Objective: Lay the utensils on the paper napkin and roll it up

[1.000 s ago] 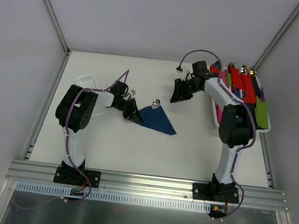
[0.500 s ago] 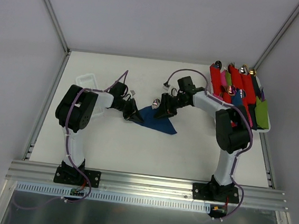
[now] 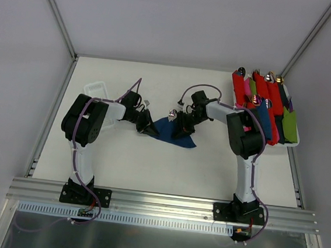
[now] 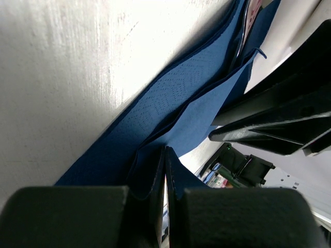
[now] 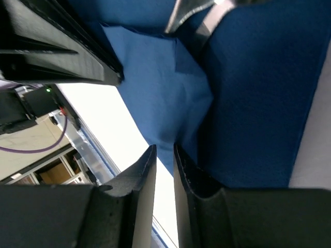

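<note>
Right tool (image 3: 184, 123) now down on navy paper napkin (image 3: 166, 130); no legible writing.

A white tray (image 3: 293, 143) sits along the right edge of the bench (image 3: 150, 163), toward the far right corner, packed with rolled napkins: red rolls (image 3: 239, 89), a pink roll (image 3: 248, 85), green rolls (image 3: 290, 125) and a blue roll (image 3: 262, 118), shiny utensil tips (image 3: 269, 78) poking out. A clear plastic container (image 3: 97, 87) lies near the far left corner.

White table (image 3: 150, 163) — bears navy paper napkin (image 3: 166, 131), clear plastic tray (image 3: 96, 88) far-left, white tray (image 3: 292, 143) of coloured rolls far-right.
</note>
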Tool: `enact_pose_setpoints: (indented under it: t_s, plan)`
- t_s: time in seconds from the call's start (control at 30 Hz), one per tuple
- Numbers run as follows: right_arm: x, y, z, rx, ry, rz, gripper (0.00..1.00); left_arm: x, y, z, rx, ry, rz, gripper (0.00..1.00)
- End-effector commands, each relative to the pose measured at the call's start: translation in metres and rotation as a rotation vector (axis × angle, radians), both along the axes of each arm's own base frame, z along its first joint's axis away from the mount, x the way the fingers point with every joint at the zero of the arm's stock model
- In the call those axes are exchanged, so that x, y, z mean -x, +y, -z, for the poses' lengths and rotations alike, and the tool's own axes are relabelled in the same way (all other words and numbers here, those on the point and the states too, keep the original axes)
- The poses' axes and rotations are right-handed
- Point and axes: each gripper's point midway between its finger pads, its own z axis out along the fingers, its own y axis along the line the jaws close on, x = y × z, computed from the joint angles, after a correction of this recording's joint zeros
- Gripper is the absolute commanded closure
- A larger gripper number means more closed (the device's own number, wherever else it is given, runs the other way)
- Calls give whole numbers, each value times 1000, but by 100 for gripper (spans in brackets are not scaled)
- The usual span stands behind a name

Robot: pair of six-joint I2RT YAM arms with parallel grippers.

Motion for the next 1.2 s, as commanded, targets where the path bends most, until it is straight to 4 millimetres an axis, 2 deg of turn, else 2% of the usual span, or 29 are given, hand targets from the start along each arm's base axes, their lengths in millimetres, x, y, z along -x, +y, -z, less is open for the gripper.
enact_pose_setpoints:
  t_s: [0.0, 0.17, 0.33, 0.5, 0.6, 0.77, 0.87, 1.07, 1.17]
  plan:
    - [2, -11, 3, 49, -33, -46, 78, 11, 11, 28, -107, 33, -21, 100]
    - [-6, -28, 8, 84, -47, -31, 78, 12, 12, 29, -109, 37, -25, 100]
    - [-19, -47, 1, 93, -59, -6, 78, 12, 13, 30, -113, 37, -28, 100]
    - [-13, -59, -8, 115, -95, -63, 78, 13, 15, 30, -113, 41, -30, 100]
    - [-14, -54, -24, 98, -144, -90, 79, 13, 15, 29, -110, 36, -28, 100]
    - [-10, -27, -65, 20, -227, -139, 79, 12, 15, 28, -108, 29, -26, 100]
    - [-4, -13, -82, 15, -293, -175, 78, 11, 15, 27, -106, 27, -24, 100]
    - [-8, -7, -92, 49, -386, -164, 79, 12, 15, 28, -109, 29, -25, 100]
    - [-7, -5, -86, 80, -366, -173, 79, 12, 15, 28, -108, 28, -25, 100]
